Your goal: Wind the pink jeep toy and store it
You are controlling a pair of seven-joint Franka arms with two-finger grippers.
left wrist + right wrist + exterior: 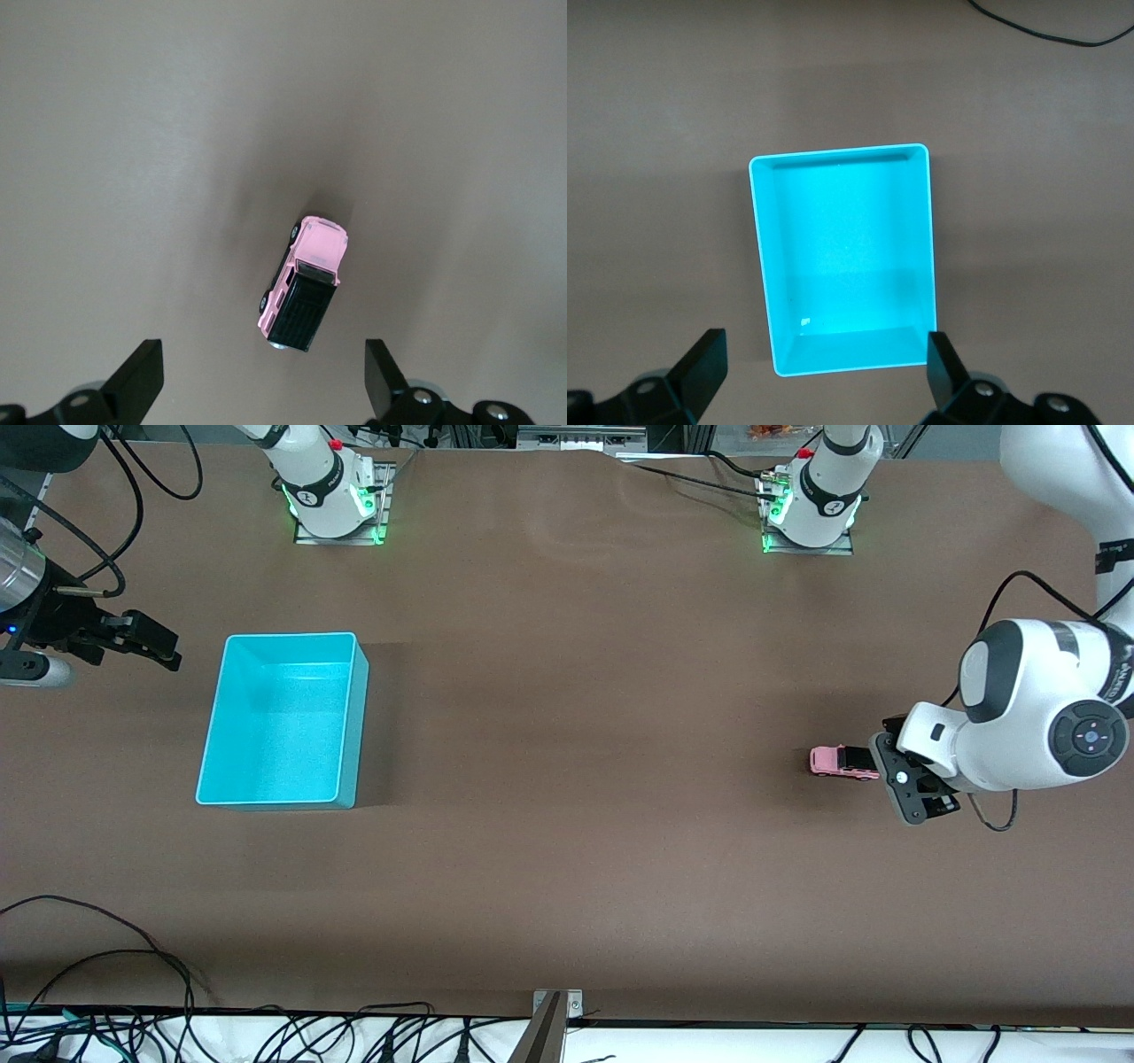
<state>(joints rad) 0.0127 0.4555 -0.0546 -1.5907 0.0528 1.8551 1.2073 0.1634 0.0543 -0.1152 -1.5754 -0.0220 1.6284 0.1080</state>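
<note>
No legible text is showing anywhere. Small dark lettering is running along the left arm's white link (1118, 677) at the left arm's end of the desk, too small to read. The pink jeep toy (842, 762) and the turquoise bin (282, 719) are carrying no markings.

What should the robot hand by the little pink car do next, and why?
Probably come straight down around the pink jeep toy and then close. The left gripper is open above it, not touching, and the toy sits on the table on its wheels. The turquoise bin holds nothing yet; the right gripper waits open by it.
</note>
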